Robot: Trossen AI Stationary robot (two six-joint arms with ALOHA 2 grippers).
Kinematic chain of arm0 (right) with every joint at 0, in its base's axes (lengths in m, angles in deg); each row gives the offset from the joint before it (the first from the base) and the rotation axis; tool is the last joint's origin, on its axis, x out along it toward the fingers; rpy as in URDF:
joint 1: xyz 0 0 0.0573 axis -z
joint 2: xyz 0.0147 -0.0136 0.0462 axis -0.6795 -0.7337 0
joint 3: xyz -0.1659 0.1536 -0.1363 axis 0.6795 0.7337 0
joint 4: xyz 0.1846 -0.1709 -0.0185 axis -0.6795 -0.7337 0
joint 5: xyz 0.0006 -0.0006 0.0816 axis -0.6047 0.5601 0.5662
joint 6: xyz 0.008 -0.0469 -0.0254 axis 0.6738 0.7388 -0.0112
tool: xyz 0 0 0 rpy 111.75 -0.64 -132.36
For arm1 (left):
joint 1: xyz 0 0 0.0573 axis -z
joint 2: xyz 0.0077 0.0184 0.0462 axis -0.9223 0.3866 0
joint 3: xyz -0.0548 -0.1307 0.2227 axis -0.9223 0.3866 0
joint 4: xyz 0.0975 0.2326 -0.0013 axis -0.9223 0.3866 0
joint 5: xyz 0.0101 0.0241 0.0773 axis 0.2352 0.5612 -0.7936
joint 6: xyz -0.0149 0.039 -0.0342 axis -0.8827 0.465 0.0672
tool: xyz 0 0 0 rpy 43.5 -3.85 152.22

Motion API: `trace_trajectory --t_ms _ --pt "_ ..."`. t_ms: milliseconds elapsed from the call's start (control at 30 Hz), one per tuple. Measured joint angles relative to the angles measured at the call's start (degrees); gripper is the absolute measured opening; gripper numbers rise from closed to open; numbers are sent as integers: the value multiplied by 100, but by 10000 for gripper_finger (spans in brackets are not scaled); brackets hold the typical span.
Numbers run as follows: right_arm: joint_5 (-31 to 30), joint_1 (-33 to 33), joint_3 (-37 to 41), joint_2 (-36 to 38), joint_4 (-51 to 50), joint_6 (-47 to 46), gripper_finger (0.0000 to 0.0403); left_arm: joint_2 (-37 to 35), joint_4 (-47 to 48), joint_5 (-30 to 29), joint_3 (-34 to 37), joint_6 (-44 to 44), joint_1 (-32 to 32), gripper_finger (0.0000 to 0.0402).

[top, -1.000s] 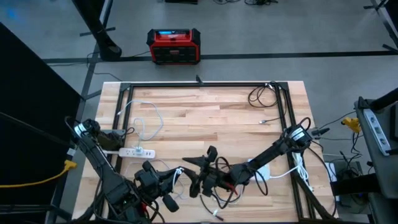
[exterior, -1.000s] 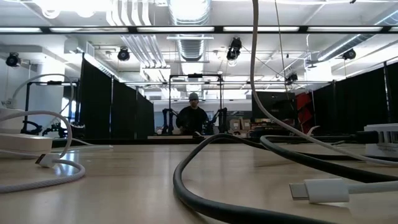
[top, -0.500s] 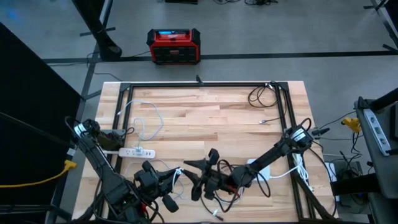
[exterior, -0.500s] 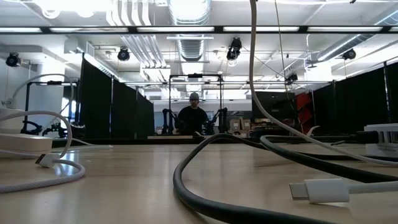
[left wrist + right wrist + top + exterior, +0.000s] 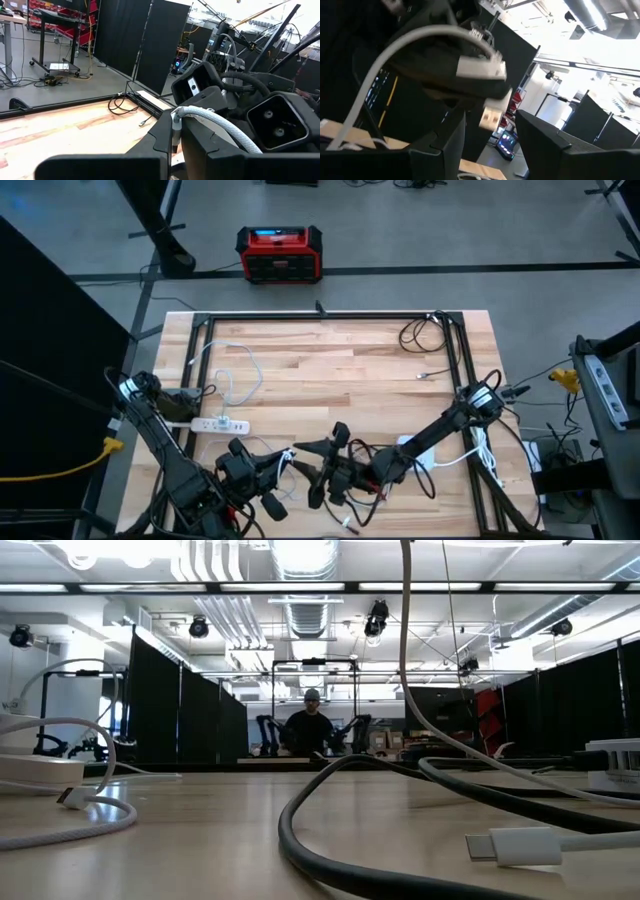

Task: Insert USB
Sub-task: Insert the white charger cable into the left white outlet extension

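1. At the left of the high view a power strip (image 5: 219,423) lies flat on the table (image 5: 330,370), well apart from both grippers; it looks like the likely socket for the plug, parked within the left arm's reach.
2. The left gripper (image 5: 283,463) sits low, left of centre in the high view. Its fingers (image 5: 200,137) are pressed together, pinching the white cable (image 5: 216,124) just behind the plug (image 5: 176,131). This probably keeps the plug stiff and pointed toward the other arm.
3. The USB plug is therefore off the table, held in the air between the two grippers. In the right wrist view it hangs mid-frame (image 5: 491,111), metal end outward, above that arm's own fingers.
4. The right gripper (image 5: 325,470) is just right of the left one, nearly touching it. Its fingers (image 5: 540,137) are spread, with the plug not yet between them. I judge it is lining up to take or regrip the plug.
5. A black cord (image 5: 420,335) coils idle at the upper right.
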Motion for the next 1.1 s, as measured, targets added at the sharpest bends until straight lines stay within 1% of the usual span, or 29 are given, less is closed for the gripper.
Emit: trace_trajectory --t_ms 133,300,400,633,900,967,1100 --pt "-75 0 -51 13 -20 60 161 0 3 0 0 0 0 12" --pt "-443 -2 -51 15 -39 254 155 0 22 24 0 0 2 12" --pt "-499 -4 -51 15 -39 417 151 0 26 38 0 0 2 12" --pt "-831 -7 -51 48 -44 676 155 0 46 84 0 17 26 12" --pt "-1235 -62 -49 144 -49 1139 150 -2 33 329 0 35 28 11" --pt "-1324 -63 -47 176 -10 1173 147 -4 33 499 0 35 41 11" --pt "-1425 -95 -3 275 -30 1202 142 -2 31 534 4 26 49 11"
